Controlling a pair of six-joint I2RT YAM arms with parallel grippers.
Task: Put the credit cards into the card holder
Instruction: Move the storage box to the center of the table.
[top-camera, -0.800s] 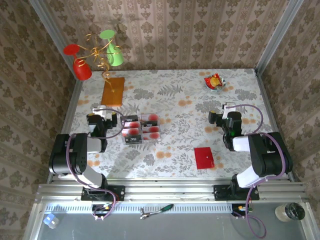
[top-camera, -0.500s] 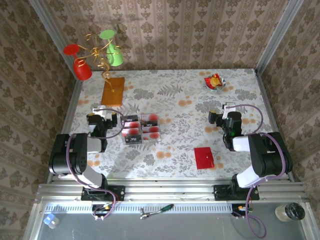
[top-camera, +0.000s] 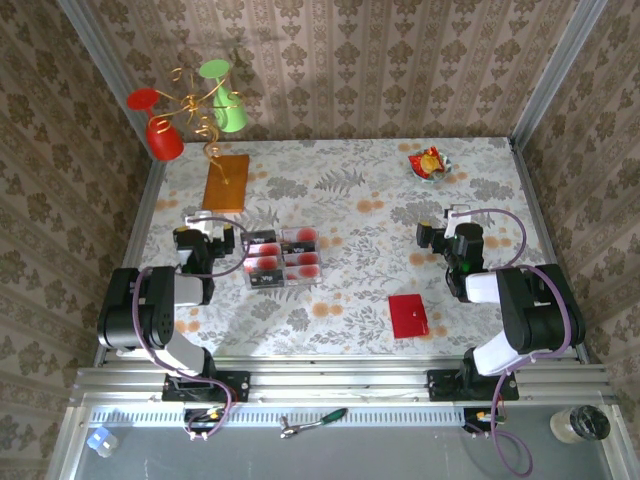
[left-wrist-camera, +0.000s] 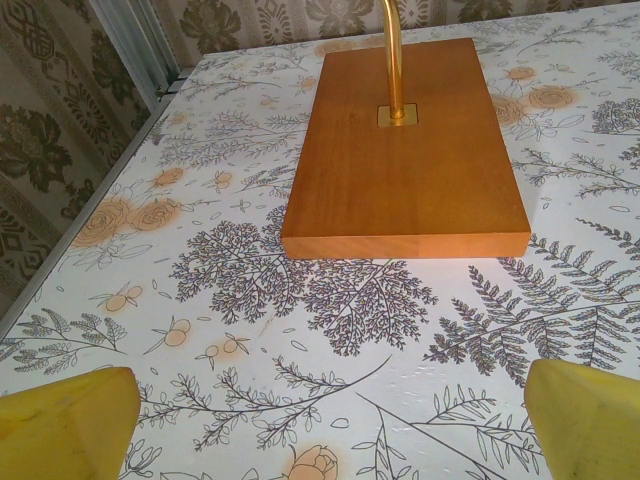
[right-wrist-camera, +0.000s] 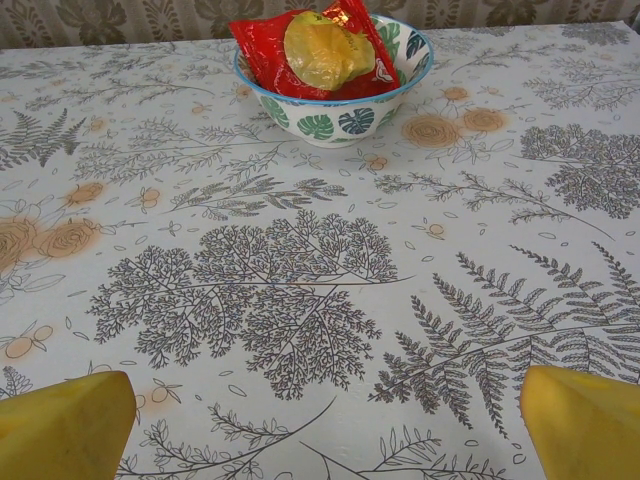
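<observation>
Several credit cards (top-camera: 283, 258), pale with dark strips and red blotches, lie in a tight block on the table left of centre. The card holder (top-camera: 408, 315), a flat bright-red square, lies shut near the front right. My left gripper (top-camera: 208, 232) rests just left of the cards, open, its yellow fingertips (left-wrist-camera: 70, 420) spread wide over bare tabletop. To the right of the table's middle sits my right gripper (top-camera: 450, 228), behind the card holder. It is open too, with yellow fingertips (right-wrist-camera: 65, 425) far apart and nothing between them.
An orange-brown wooden block (top-camera: 226, 181) with a gold wire stand holding red and green cups (top-camera: 190, 105) stands at the back left. A patterned bowl (top-camera: 430, 165) with a red-yellow snack wrapper (right-wrist-camera: 315, 50) sits at the back right. Metal rails edge the table.
</observation>
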